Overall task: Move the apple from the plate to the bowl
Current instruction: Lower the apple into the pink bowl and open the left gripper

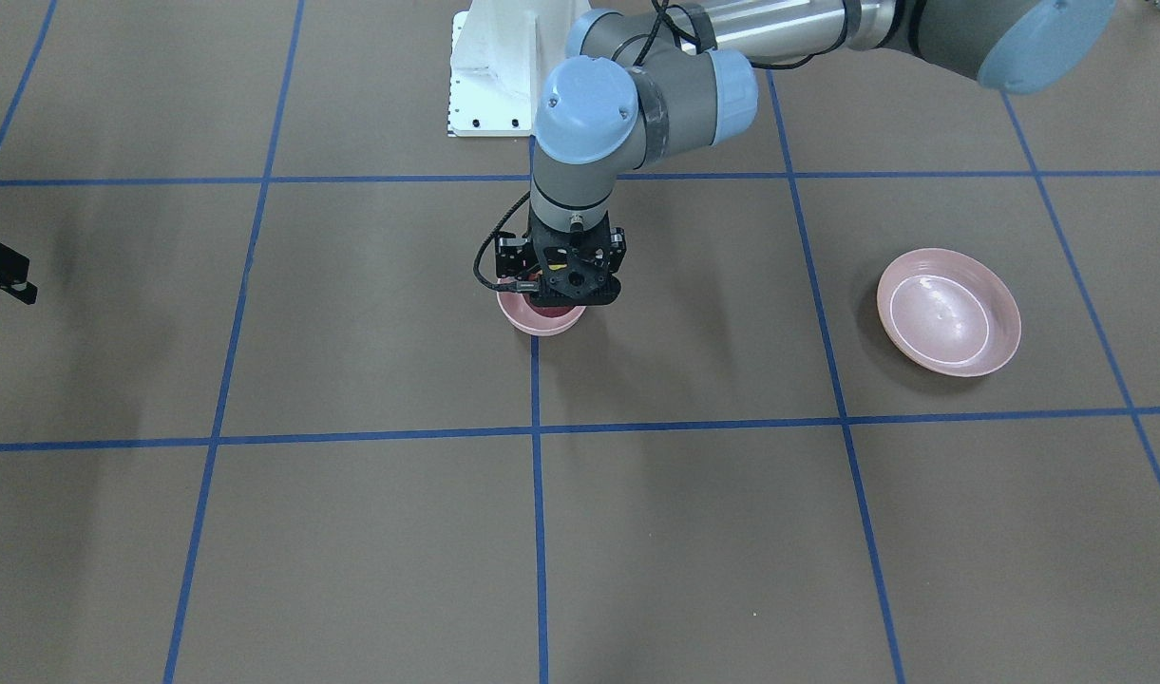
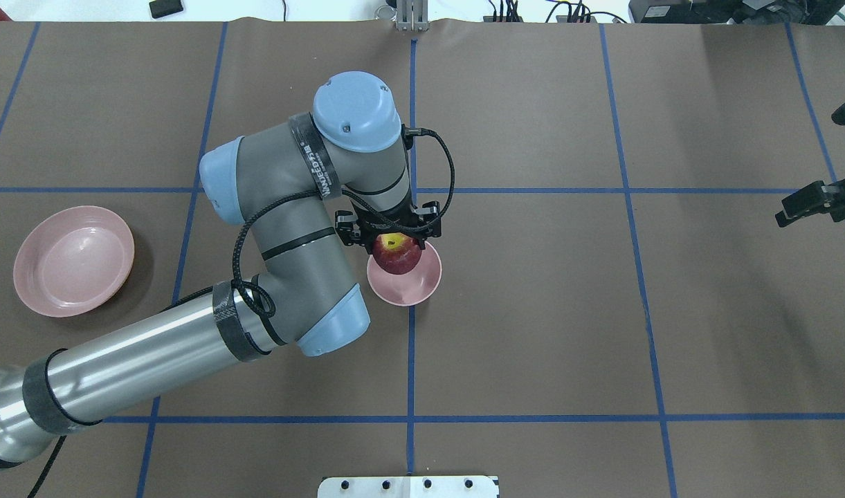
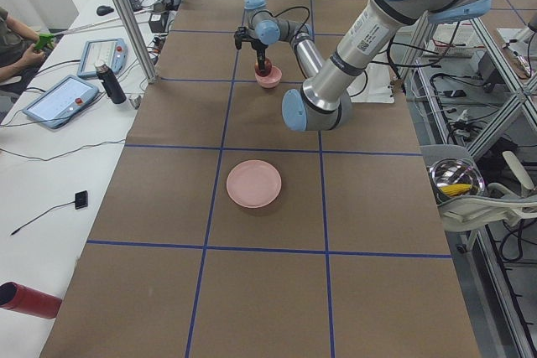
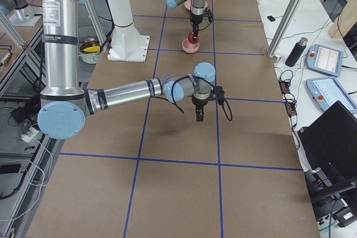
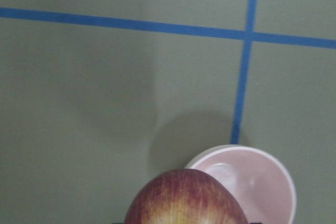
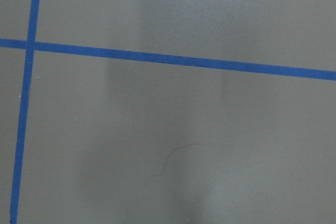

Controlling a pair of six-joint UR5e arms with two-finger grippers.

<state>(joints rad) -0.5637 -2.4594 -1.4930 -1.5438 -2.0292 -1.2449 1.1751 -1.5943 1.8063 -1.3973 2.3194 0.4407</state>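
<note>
- Hanging over the middle of the brown desk (image 2: 533,311), the left claw (image 2: 394,238) points straight down with its two fingers clamped on either side of the apple (image 2: 398,254)
- The apple is dark red, and the yellow-green patch round its stem faces up into the claw
- Directly beneath the claw sits the bowl (image 2: 408,287), small, deep and pale pink; the apple hangs over its mouth, toward the rim farther from the robot
- From the side views the apple looks level with the bowl's rim or just above it; I cannot tell whether it touches the bowl
- In the left wrist view the apple's rounded top fills the lower edge, with the bowl's glossy inside just beyond it
- The plate (image 2: 74,261) lies flat and bare, well apart from the left claw, out on the robot's left past the bent elbow of that arm
- A blue tape line (image 2: 411,360) runs under the bowl, right below the claw
- The right claw (image 2: 810,200) hovers over bare desk far off on the robot's right with nothing in it; I cannot tell whether its fingers are apart or together
- The right wrist view shows only desk and crossing tape
</note>
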